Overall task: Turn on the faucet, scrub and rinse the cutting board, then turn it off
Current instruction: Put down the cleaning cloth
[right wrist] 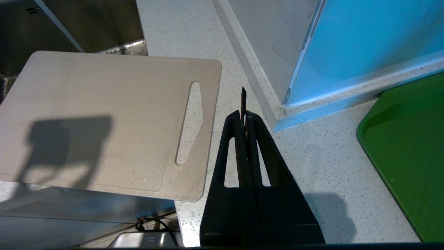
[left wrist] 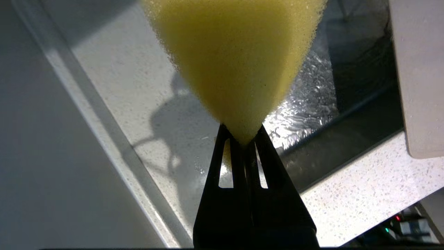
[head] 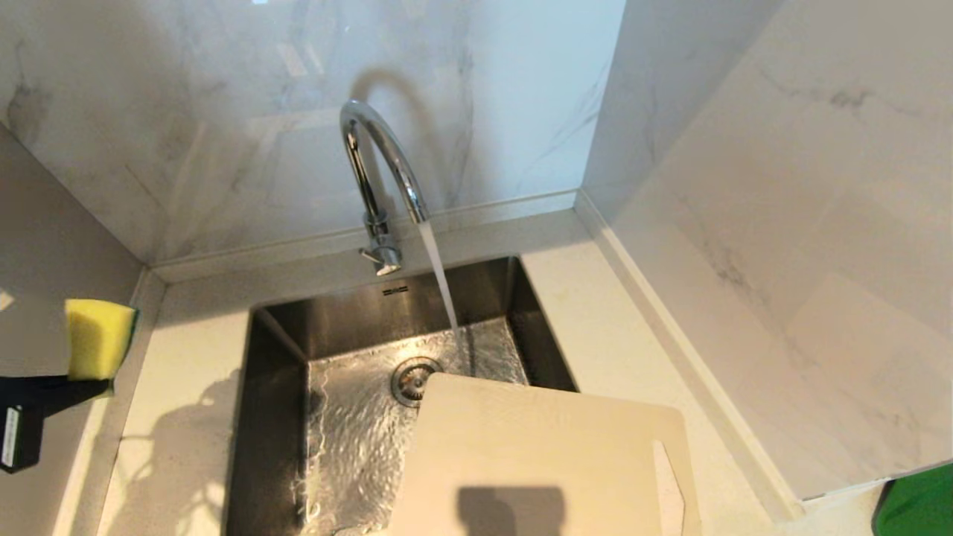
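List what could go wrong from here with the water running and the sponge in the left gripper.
1. The cutting board lies half over the sink and half on the counter; a scrubbing push could tip or slide it into the basin.
2. The left gripper pinches only the sponge's narrow end, so scrubbing might pull it loose.
3. The faucet's stream lands beside the board, not on it; the board may stay unrinsed unless moved, and a shifted board could splash the counter.

Black left claw has tapered fingers with triangular cutouts.
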Controlling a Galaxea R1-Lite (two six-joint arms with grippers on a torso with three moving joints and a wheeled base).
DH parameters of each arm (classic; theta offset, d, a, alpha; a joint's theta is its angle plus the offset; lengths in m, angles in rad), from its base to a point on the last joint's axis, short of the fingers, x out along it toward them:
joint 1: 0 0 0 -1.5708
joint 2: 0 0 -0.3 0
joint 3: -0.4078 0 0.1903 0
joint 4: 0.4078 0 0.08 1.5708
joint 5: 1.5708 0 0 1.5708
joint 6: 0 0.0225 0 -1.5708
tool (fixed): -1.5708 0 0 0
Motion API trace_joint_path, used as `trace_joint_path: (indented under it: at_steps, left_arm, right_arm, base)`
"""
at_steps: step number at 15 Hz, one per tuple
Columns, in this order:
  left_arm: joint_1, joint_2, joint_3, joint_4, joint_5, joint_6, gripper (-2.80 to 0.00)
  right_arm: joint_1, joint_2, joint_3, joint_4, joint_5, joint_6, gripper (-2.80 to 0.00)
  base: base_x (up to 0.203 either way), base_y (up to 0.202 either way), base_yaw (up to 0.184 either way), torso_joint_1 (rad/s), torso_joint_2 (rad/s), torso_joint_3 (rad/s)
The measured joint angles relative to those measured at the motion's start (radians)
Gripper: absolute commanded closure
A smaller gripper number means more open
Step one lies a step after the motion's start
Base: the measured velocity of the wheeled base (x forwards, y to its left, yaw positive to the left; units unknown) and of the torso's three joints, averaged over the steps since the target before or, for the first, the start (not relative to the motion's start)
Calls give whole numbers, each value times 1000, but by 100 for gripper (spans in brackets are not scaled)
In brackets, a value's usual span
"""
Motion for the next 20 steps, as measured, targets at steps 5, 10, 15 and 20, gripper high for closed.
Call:
trace_joint_path:
  at_steps: [5,10,15,20]
  left_arm:
    - [5,168,-25,32,-3,-3,0]
    - [48,290,-98,169,8,-9,0]
    - [98,409,-119,205,19,-10,0]
    - [166,518,-155,205,22,-6,0]
  right_arm:
    - [0,0,0,0,0,0,0]
    - [0,0,0,0,0,0,0]
    - [0,0,0,0,0,0,0]
    - [0,0,0,0,0,0,0]
  base:
    - [0,0,0,0,0,0]
    - [0,0,0,0,0,0]
    - [0,0,0,0,0,0]
    - [0,0,0,0,0,0]
